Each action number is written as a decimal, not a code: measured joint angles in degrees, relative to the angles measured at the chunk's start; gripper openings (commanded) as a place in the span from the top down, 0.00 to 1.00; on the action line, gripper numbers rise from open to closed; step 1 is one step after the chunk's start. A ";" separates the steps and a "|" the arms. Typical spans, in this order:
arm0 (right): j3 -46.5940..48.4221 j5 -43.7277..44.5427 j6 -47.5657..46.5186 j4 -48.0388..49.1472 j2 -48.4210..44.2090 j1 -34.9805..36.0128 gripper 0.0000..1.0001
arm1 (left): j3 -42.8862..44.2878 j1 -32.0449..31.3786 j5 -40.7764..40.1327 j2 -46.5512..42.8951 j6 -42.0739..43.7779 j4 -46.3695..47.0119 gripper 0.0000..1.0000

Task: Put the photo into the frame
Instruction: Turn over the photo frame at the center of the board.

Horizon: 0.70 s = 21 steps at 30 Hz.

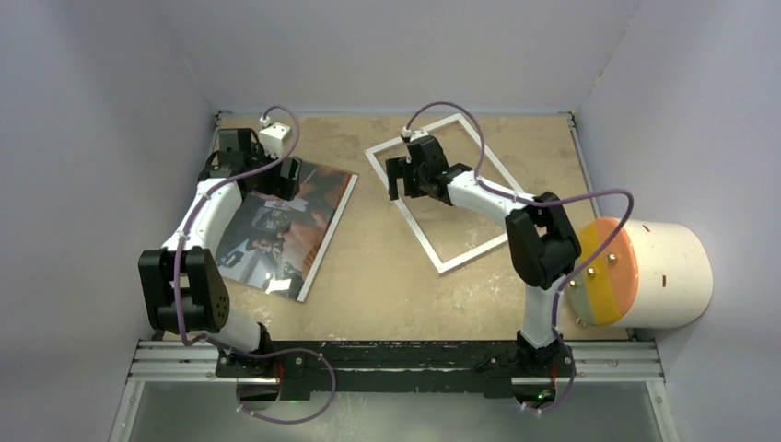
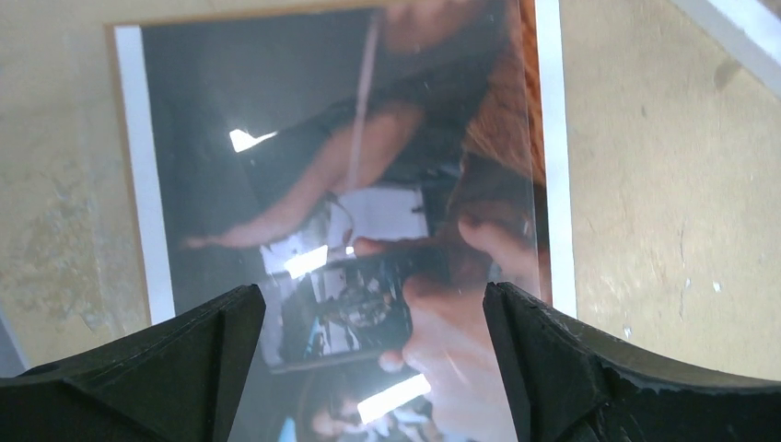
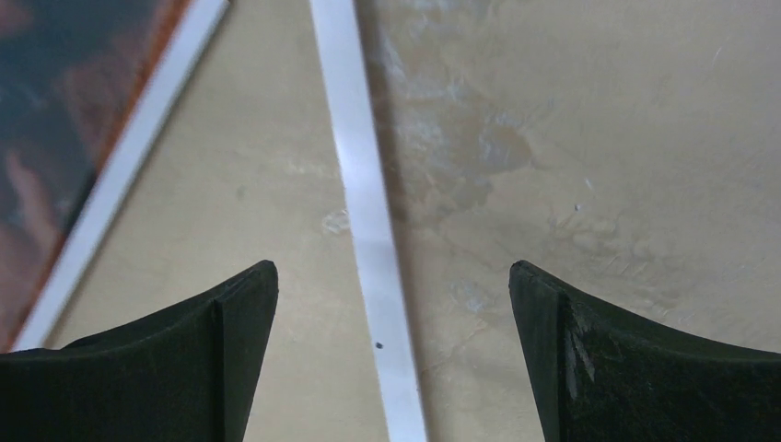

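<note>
**Top view.** The frame point(image 1: 419, 235) is laid flat on the table point(image 1: 387, 285) with its white face up. Its opening is bare, so it is judged ready to receive a print. The photo point(image 1: 285, 226) is laid flat to the left of the frame, well apart from it, and nothing has yet been inserted. The left gripper point(image 1: 281, 175) is held over the photo's far end, left of the frame, presumably to pick the print up there. The right gripper point(image 1: 398, 177) is held over the frame's left rail, probably to steady or shift it.

**Left wrist view.** The photo point(image 2: 304, 184) is seen directly beneath the left gripper point(image 2: 373, 368). A straight glossy edge near the side facing the frame suggests that a clear sheet point(image 2: 516, 138) is lying on the print. The jaws are spread wide and nothing is pinched between them. The print is not touched. A strip of the frame point(image 2: 737, 28) is glimpsed at the upper right.

**Right wrist view.** The frame's white rail point(image 3: 368, 230) is seen running midway between the fingers of the right gripper point(image 3: 391, 313). The jaws are spread fully and nothing is gripped. The photo's point(image 3: 55, 138) white border is seen just left of that rail.
</note>
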 measured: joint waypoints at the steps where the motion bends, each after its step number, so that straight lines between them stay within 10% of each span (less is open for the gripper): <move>1: 0.20 -0.50 -0.44 -1.49 1.51 0.00 0.08 | 0.00 0.00 0.07 -0.13 0.50 -1.18 0.04; 21: 0.72 2.78 -3.61 -7.08 8.09 3.26 0.39 | -0.15 0.00 2.84 -1.11 3.48 -10.29 0.04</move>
